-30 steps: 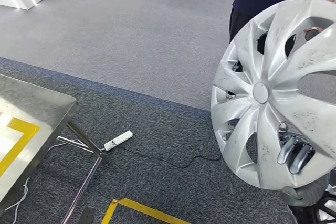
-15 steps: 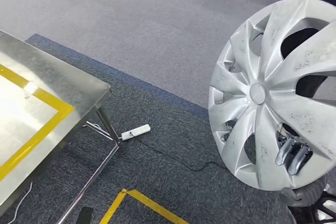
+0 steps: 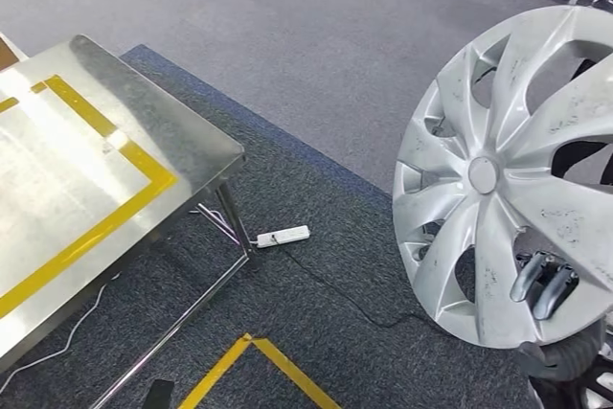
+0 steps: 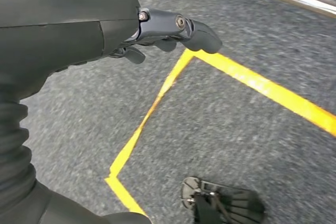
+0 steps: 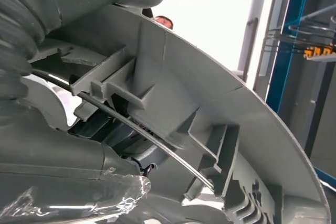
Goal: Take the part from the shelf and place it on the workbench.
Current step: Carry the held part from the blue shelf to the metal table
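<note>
At my right side, my right hand point(image 3: 542, 286) grips the part point(image 3: 510, 174), a silver wheel cover, with fingers hooked through one of its lower openings and showing on the front face. I hold it upright, face toward me, above the dark carpet point(image 3: 326, 323) and well apart from the tabletop point(image 3: 79, 179), which stands off to my left. In the right wrist view the ribbed back of the cover point(image 5: 222, 129) and its wire ring lie right against my hand, so the hold seems firm. My left hand point(image 4: 174, 30) hangs over the floor with nothing in it, fingers loosely extended.

To do this carry well, I judge I should keep the cover's rim clear of the tabletop's near corner, bring it over the area framed by yellow tape point(image 3: 137, 165), tip it flat, and lower it before easing my fingers out. The power strip point(image 3: 283, 236) and its cable lie on the carpet near the table leg; I should step clear of them.
</note>
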Controlling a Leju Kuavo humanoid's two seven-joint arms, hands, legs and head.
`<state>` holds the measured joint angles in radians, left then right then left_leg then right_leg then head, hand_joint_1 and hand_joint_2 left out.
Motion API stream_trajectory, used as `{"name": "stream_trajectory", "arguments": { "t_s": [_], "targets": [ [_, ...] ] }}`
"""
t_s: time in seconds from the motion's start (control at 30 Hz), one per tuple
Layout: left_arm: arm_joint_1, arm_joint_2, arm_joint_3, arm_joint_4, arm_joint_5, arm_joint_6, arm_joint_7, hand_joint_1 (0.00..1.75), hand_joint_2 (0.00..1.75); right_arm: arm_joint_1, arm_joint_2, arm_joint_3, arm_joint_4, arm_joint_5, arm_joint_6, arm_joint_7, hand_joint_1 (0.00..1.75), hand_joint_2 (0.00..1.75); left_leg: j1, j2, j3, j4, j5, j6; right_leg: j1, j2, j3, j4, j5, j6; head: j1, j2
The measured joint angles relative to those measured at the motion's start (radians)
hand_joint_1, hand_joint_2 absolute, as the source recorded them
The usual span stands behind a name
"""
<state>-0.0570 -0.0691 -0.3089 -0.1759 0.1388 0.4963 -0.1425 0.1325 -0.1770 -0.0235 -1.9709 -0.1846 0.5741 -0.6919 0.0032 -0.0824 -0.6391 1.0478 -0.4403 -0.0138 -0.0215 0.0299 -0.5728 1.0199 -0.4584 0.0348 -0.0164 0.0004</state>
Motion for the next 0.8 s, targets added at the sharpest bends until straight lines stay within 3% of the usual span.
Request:
{"name": "stream_trajectory", "arguments": {
  "t_s": [0.07, 0.13, 0.17, 0.23, 0.27, 0.33, 0.37, 0.43, 0.5, 0.57, 0.63, 0.67, 0.7, 0.73, 0.8],
  "targets": [
    [-0.001, 0.000, -0.001, 0.000, -0.002, 0.000, 0.001, 0.00, 1.75, 0.007, 0.001, -0.008, 0.000, 0.000, -0.004, -0.001, 1.75, 1.75, -0.002, 0.057, -0.056, 0.117, -0.063, -0.007, 0.002, -0.026, 0.001, -0.002, -0.001, -0.009, -0.006, 0.000],
    [-0.001, -0.001, -0.003, 0.000, -0.003, 0.000, 0.002, 0.00, 1.75, 0.012, 0.002, -0.013, 0.000, 0.000, -0.005, -0.001, 1.75, 1.75, 0.000, 0.070, -0.107, 0.223, -0.099, -0.010, 0.004, -0.053, 0.001, -0.002, -0.003, -0.012, -0.006, 0.000],
    [0.000, -0.001, -0.004, 0.000, -0.003, 0.000, 0.003, 0.00, 1.75, 0.014, 0.003, -0.014, 0.000, 0.000, -0.005, -0.001, 1.75, 1.75, 0.000, 0.071, -0.109, 0.231, -0.090, -0.011, 0.004, -0.065, 0.002, -0.002, -0.003, -0.012, -0.006, 0.000],
    [0.001, 0.001, -0.005, 0.000, -0.003, 0.000, 0.004, 0.00, 1.75, 0.014, 0.006, -0.016, 0.000, 0.000, -0.005, -0.001, 1.75, 1.75, 0.000, 0.087, -0.060, 0.141, -0.032, -0.009, 0.004, -0.087, 0.006, -0.002, -0.006, -0.009, -0.007, 0.000],
    [0.000, 0.002, -0.005, 0.000, -0.003, 0.000, 0.005, 0.00, 1.75, 0.015, 0.007, -0.016, 0.000, 0.000, -0.006, -0.001, 1.75, 1.75, -0.003, 0.111, -0.024, 0.073, -0.005, -0.009, 0.007, -0.097, 0.008, -0.001, -0.008, -0.005, -0.007, 0.000],
    [-0.005, 0.003, -0.006, 0.000, -0.003, 0.000, 0.005, 0.00, 1.75, 0.016, 0.007, -0.018, 0.000, 0.000, -0.006, -0.001, 1.75, 1.75, -0.007, 0.146, 0.023, -0.019, 0.017, 0.001, 0.014, -0.116, 0.012, 0.001, -0.014, 0.005, -0.007, 0.000],
    [-0.006, 0.003, -0.006, 0.000, -0.003, 0.000, 0.005, 0.00, 1.75, 0.016, 0.007, -0.020, 0.000, 0.000, -0.006, -0.001, 1.75, 1.75, -0.009, 0.149, 0.028, -0.033, 0.015, 0.007, 0.018, -0.127, 0.014, 0.000, -0.016, 0.010, -0.007, 0.000],
    [-0.005, 0.002, -0.007, 0.000, -0.004, 0.000, 0.005, 0.00, 1.75, 0.015, 0.008, -0.022, 0.000, 0.000, -0.006, -0.001, 1.75, 1.75, -0.008, 0.125, 0.026, -0.036, 0.015, 0.020, 0.018, -0.140, 0.019, -0.001, -0.022, 0.021, -0.005, 0.000],
    [-0.002, 0.003, -0.007, 0.000, -0.004, 0.000, 0.005, 0.00, 1.75, 0.013, 0.008, -0.022, 0.000, 0.000, -0.006, -0.001, 1.75, 1.75, -0.003, 0.103, 0.028, -0.037, 0.016, 0.031, 0.014, -0.107, 0.006, 0.034, -0.048, 0.032, -0.002, 0.000],
    [-0.004, 0.004, -0.007, 0.000, -0.003, -0.002, 0.006, 0.00, 1.75, 0.014, 0.009, -0.026, 0.000, 0.000, -0.006, -0.001, 1.75, 1.75, -0.001, 0.081, 0.027, -0.038, 0.018, 0.039, 0.012, -0.055, -0.046, 0.146, -0.105, 0.037, 0.000, 0.000],
    [-0.006, 0.002, -0.007, 0.000, -0.003, -0.006, 0.006, 0.00, 1.75, 0.018, 0.009, -0.029, 0.000, 0.000, -0.007, 0.000, 1.75, 1.75, -0.002, 0.055, 0.027, -0.038, 0.019, 0.043, 0.012, -0.037, -0.107, 0.262, -0.143, 0.037, 0.001, 0.000],
    [-0.005, 0.002, -0.007, 0.000, -0.003, -0.008, 0.006, 0.00, 1.75, 0.020, 0.009, -0.030, 0.000, 0.000, -0.006, 0.001, 1.75, 1.75, -0.002, 0.041, 0.027, -0.038, 0.020, 0.043, 0.012, -0.034, -0.120, 0.279, -0.137, 0.036, 0.001, 0.000],
    [-0.004, 0.001, -0.007, 0.000, -0.003, -0.008, 0.005, 0.00, 1.75, 0.021, 0.009, -0.031, 0.000, 0.000, -0.006, 0.001, 1.75, 1.75, -0.002, 0.027, 0.028, -0.038, 0.020, 0.043, 0.011, -0.032, -0.114, 0.257, -0.114, 0.034, 0.001, 0.000],
    [-0.003, 0.001, -0.007, 0.000, -0.003, -0.008, 0.005, 0.00, 1.75, 0.022, 0.009, -0.032, 0.000, 0.000, -0.006, 0.001, 1.75, 1.75, -0.002, 0.014, 0.029, -0.037, 0.020, 0.042, 0.010, -0.024, -0.092, 0.202, -0.078, 0.032, 0.001, 0.000],
    [-0.003, 0.001, -0.007, 0.000, -0.003, -0.008, 0.004, 0.00, 1.75, 0.022, 0.009, -0.033, 0.000, 0.000, -0.006, 0.001, 1.75, 1.75, -0.002, -0.012, 0.027, -0.035, 0.022, 0.036, 0.004, 0.022, -0.034, 0.073, -0.024, 0.028, 0.000, 0.000]
  ]
}}
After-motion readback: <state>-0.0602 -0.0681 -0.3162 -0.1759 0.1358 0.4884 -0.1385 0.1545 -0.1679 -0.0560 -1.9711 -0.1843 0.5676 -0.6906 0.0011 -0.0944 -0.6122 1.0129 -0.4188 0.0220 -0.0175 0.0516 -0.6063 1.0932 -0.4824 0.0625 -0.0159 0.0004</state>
